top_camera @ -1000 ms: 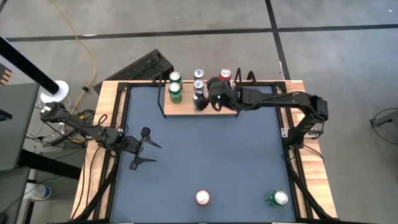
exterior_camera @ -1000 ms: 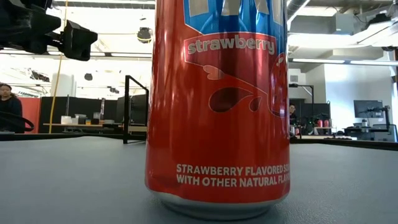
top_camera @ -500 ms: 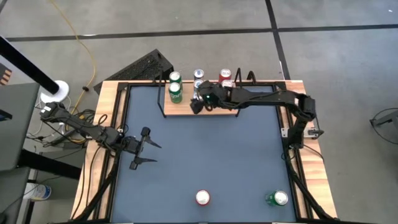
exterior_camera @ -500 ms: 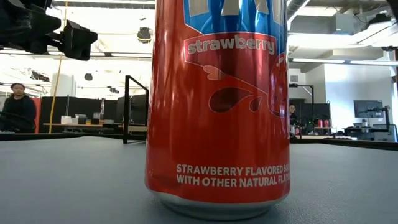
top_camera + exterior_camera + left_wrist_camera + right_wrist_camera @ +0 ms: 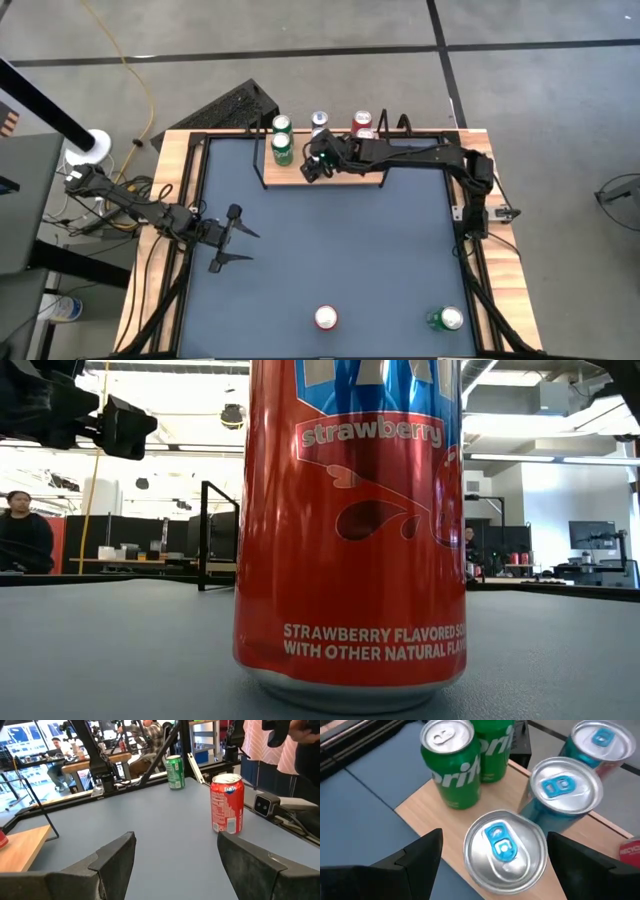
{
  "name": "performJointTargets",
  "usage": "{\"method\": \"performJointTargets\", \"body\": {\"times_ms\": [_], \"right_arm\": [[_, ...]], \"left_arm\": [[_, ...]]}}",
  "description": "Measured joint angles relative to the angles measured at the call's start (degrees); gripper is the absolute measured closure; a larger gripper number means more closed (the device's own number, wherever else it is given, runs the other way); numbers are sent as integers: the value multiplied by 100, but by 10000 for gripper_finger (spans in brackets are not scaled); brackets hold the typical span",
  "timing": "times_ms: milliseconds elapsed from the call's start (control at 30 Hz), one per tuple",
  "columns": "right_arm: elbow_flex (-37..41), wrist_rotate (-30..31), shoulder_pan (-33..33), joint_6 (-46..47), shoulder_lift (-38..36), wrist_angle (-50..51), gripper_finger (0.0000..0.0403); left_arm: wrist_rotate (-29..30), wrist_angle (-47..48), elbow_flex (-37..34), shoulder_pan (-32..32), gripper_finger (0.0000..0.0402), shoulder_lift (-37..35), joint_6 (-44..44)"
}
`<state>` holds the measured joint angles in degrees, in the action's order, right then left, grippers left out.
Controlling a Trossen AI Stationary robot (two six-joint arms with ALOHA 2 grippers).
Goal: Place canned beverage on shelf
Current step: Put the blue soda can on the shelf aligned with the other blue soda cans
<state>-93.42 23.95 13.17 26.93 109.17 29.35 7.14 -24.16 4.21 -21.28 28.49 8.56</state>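
Shelf [image 5: 345,172] holds a blue-tabbed can [image 5: 504,847] between the right hand's [image 5: 492,857] spread fingers.

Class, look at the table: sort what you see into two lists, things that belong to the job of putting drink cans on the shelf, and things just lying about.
Belongs to the job:
- shelf
- cans on the shelf
- red can and green can on the table
- right hand, open, over the shelf
- left hand, open, waiting

Just lying about:
- yellow cable on the floor
- black rack behind the table
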Motion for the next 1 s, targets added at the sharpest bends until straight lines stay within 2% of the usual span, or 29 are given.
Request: {"method": "performJointTargets", "body": {"times_ms": [200, 600, 1000], "right_arm": [[0, 8, 0, 14, -2, 48, 62], [6, 15, 11, 65, 83, 126, 109], [6, 15, 11, 69, 81, 220, 134]], "left_arm": [[45, -2, 0, 0, 132, -2, 0], [43, 28, 0, 0, 132, -2, -17], [43, 35, 0, 0, 132, -2, -20]]}}
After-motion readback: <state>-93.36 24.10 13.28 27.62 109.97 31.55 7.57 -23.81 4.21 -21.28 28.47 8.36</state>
